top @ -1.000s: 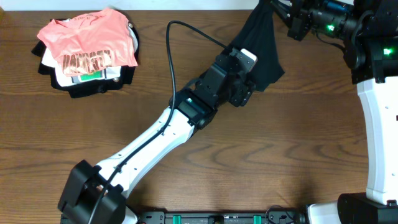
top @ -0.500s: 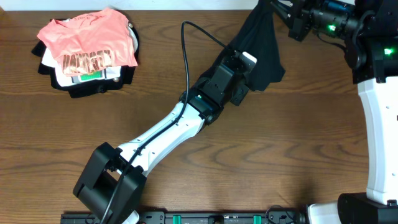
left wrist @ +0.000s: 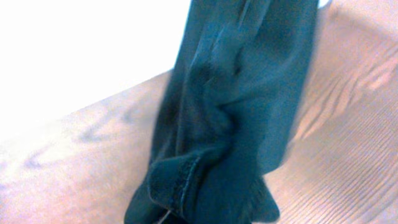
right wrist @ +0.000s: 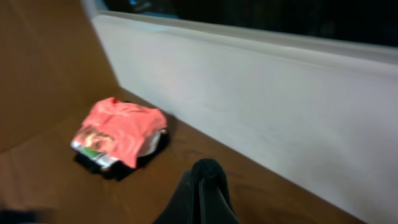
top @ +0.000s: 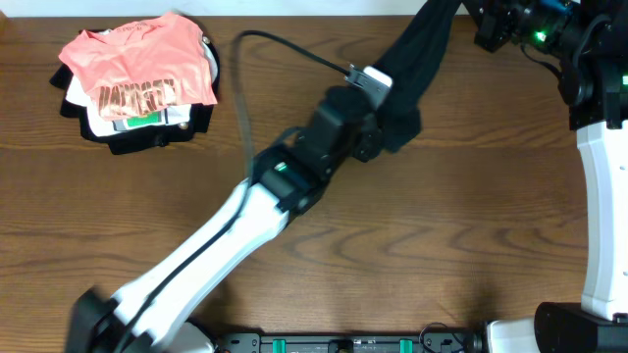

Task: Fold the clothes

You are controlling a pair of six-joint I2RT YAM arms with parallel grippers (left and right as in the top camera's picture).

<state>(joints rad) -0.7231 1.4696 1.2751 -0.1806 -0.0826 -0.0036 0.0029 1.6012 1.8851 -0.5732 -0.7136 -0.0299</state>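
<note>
Wooden table [top: 471,216], white wall [right wrist: 261,106], perhaps dark window [right wrist: 280,18]

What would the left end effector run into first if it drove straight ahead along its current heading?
The black garment: it hangs right in front of the left end effector, filling the middle of the wrist view. It looks close, possibly touching; depth is unclear.

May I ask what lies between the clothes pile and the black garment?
Overhead view: bare table, crossed only by the left arm's black cable.
</note>
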